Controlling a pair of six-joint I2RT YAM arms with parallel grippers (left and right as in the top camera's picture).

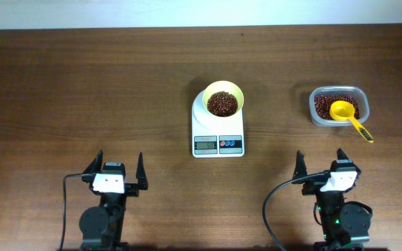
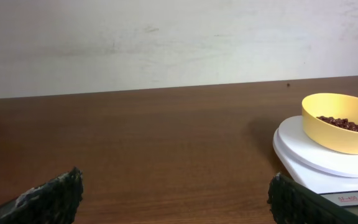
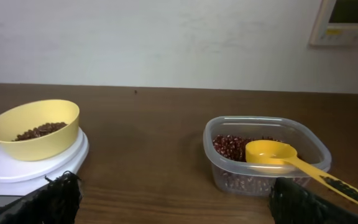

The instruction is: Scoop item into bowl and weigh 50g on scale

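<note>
The pale-yellow bowl [image 1: 222, 98] stands on the white scale [image 1: 217, 131] at mid-table, with dark reddish-brown beans [image 1: 222, 104] heaped inside it. The left wrist view shows the bowl [image 2: 339, 122] on the scale [image 2: 319, 158] at the right; the right wrist view shows the bowl [image 3: 35, 128] and scale [image 3: 42, 163] at the left. My left gripper [image 1: 117, 169] sits open near the front edge, left of the scale, holding nothing. My right gripper [image 1: 324, 163] is open too, in front of the tub, empty.
A clear plastic tub [image 1: 339, 106] of beans stands at the right, with a yellow long-handled scoop [image 1: 349, 117] resting in it, handle over the rim toward the front right. In the right wrist view, the tub [image 3: 265, 155] and scoop [image 3: 278, 154] lie just ahead.
</note>
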